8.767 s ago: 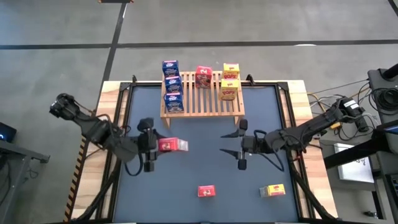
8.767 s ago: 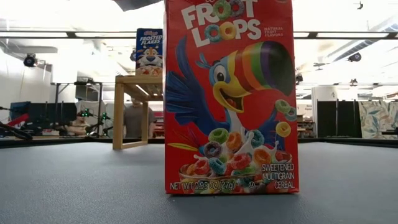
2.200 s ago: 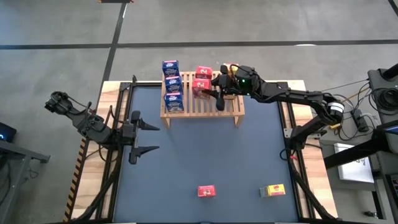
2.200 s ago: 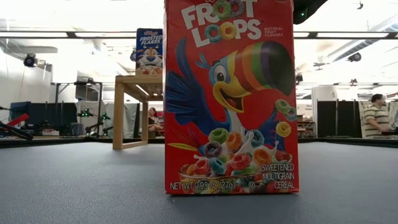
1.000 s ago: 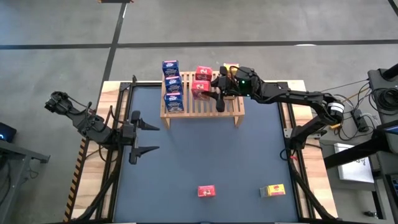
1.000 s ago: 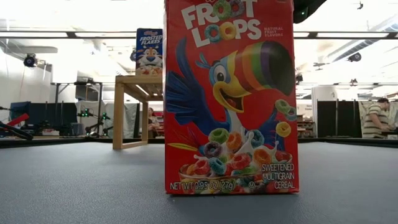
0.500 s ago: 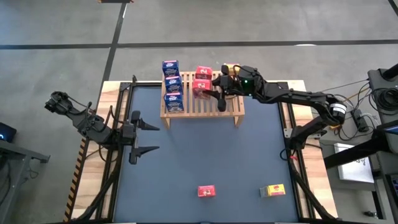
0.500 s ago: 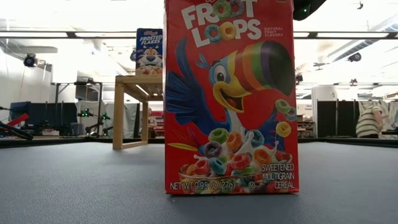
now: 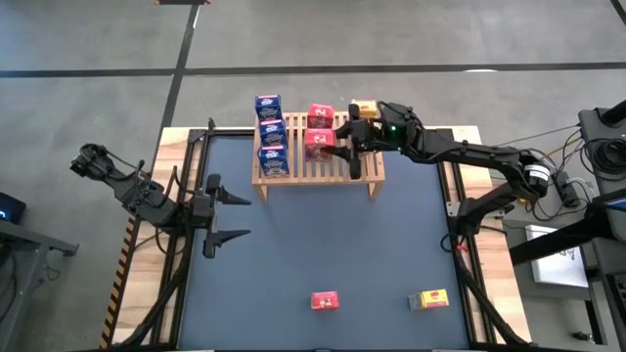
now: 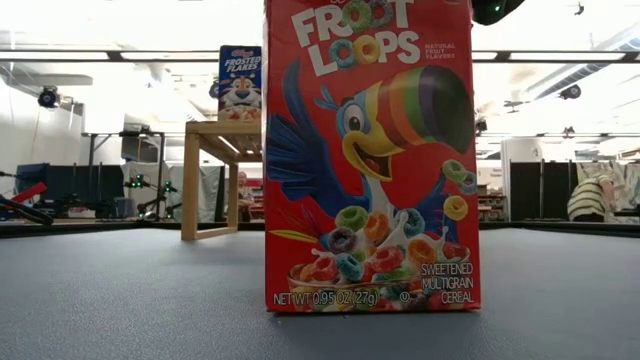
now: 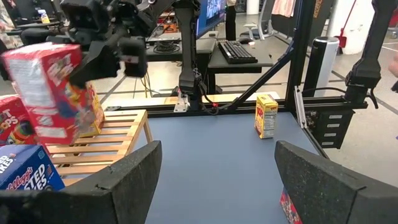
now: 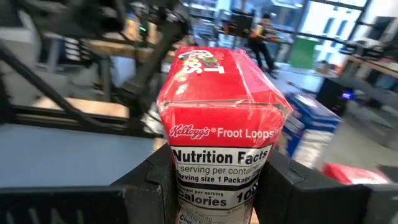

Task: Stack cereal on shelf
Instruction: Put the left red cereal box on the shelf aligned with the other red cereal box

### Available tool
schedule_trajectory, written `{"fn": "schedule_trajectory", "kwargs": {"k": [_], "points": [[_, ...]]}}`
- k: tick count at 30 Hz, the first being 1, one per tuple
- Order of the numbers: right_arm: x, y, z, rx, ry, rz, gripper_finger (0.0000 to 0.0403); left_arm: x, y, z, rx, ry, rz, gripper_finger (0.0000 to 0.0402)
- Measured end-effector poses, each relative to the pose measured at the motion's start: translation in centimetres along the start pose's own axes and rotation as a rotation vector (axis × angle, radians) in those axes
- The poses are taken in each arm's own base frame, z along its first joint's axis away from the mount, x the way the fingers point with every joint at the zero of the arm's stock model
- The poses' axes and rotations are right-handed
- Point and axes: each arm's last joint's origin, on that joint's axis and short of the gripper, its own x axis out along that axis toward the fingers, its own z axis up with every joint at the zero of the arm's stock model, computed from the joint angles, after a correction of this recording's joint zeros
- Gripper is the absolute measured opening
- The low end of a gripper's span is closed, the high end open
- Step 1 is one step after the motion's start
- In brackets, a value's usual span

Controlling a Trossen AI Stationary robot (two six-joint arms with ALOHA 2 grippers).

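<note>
Right jaws (image 9: 344, 149) clamped on small red cardboard cereal box (image 9: 318, 144), lately shifted right above slatted wooden shelf (image 9: 364, 167); placement pending; left jaws (image 9: 229, 216) apart

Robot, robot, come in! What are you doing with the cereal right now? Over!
Right tool shut on a red box, over the shelf. Left tool open, waiting at the table's left. Nothing blocking. Red box and yellow box still on table.

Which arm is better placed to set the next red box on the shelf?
The right. Its gripper is already shut on a red box over the shelf, beside the red one there. The left gripper waits open and empty at the table's left edge, off the shelf.
</note>
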Motion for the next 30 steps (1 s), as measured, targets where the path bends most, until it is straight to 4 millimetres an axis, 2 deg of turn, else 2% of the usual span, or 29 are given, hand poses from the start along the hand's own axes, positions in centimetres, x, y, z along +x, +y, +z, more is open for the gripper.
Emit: {"fn": "schedule_trajectory", "kwargs": {"k": [4,8,16,30], "points": [[0.1,1.2,0.5,-0.008,-0.011,0.064,0.0139,0.0,0.0,0.0,0.000,0.000,0.000,0.0294],[0.6,1.9,-0.3,-0.018,0.047,0.089,0.0139,0.0,0.0,0.0,-0.002,0.000,0.000,0.0294],[2.2,1.3,-2.7,-0.041,0.138,0.007,0.0139,0.0,0.0,-0.1,-0.008,0.002,0.000,0.0294],[2.4,0.2,-3.5,-0.032,0.164,-0.053,0.0139,0.1,-0.1,-0.4,-0.003,0.017,0.001,0.0294]]}}
